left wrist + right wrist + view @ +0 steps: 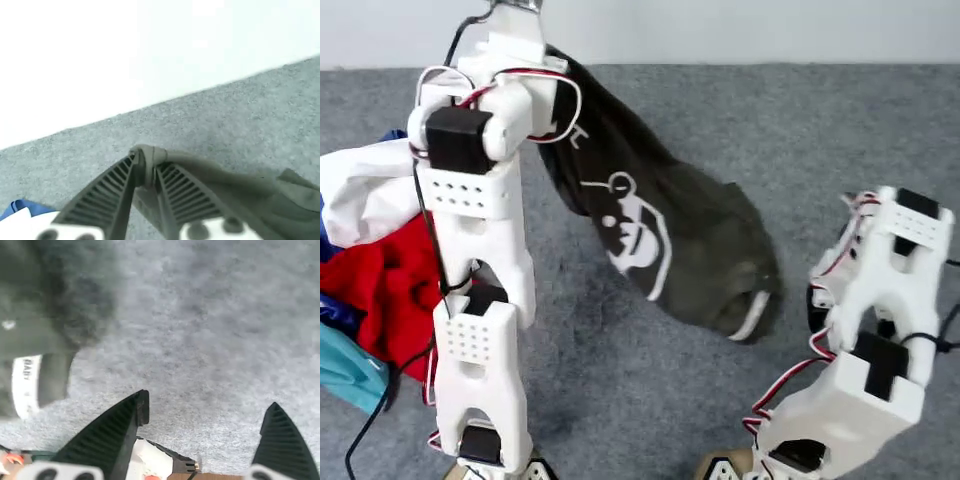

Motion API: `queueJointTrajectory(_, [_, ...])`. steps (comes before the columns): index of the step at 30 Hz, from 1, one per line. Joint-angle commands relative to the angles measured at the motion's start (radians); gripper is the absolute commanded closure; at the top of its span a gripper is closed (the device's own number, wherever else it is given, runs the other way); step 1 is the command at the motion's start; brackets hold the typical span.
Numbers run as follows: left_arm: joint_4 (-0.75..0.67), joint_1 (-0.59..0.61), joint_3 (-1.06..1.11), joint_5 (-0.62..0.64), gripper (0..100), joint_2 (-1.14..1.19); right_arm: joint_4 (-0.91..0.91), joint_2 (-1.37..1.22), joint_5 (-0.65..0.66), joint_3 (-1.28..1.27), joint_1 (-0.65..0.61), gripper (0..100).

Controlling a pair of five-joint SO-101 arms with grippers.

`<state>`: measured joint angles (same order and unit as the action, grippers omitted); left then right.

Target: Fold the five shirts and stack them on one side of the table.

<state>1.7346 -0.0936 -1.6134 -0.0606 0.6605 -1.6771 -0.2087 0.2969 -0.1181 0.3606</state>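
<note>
Olive shirt [660, 240] hangs from 11 o'clock down to centre of table [820, 130], pinched in my left gripper [146, 161]. Right gripper [208, 402], out at 4 o'clock, spread wide over the table. Shirt pile [370, 260] sits at 9 o'clock.

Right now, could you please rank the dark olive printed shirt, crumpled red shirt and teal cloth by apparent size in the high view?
Dark olive printed shirt
Crumpled red shirt, partly behind an arm
Teal cloth, cut by the edge

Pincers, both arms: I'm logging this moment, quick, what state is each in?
Left pincer: shut on the dark olive shirt.
Right pincer: open, holding nothing.
</note>
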Motion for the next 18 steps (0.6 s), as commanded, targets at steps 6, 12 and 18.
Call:
queueJointTrajectory(6, [0.021, -0.005, 0.166, 0.006, 99, -0.066, 0.05, 0.01, -0.049, 0.232, -0.188, 64.1])
queueJointTrajectory(12, [0.021, -0.006, 0.308, 0.005, 99, -0.069, 0.229, -0.002, -0.227, 0.269, -0.277, 64.1])
queueJointTrajectory(18, [0.02, -0.006, 0.366, 0.005, 99, -0.063, 0.308, -0.125, -0.354, 0.275, -0.367, 64.1])
